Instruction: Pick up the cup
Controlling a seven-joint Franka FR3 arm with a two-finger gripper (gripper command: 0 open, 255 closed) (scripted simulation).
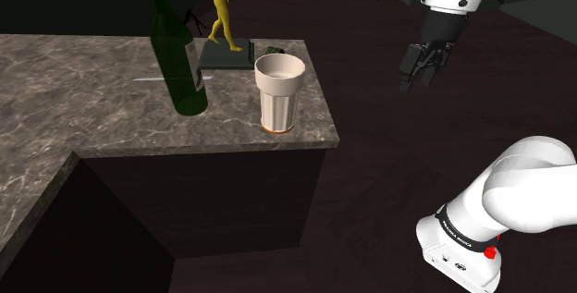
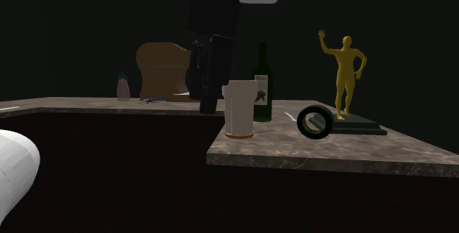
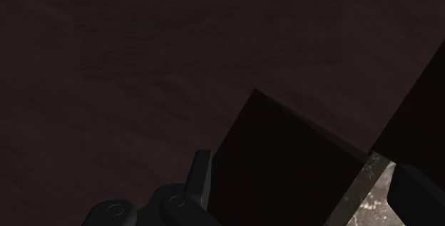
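Open gripper (image 1: pixel 414 79) hangs off the stone counter's (image 1: pixel 74 88) corner. A careless sideways approach could shove the ribbed cup (image 1: pixel 279 95) — into the green wine bottle (image 1: pixel 181 55).

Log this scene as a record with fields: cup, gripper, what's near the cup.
cup: pale, upright, at the corner of the counter
gripper: in the air off the counter, at the shoulder view's right of the cup, not touching it
jaws: open, empty
near cup: green bottle, yellow figurine on a dark base, black ring
progress: cup not grasped
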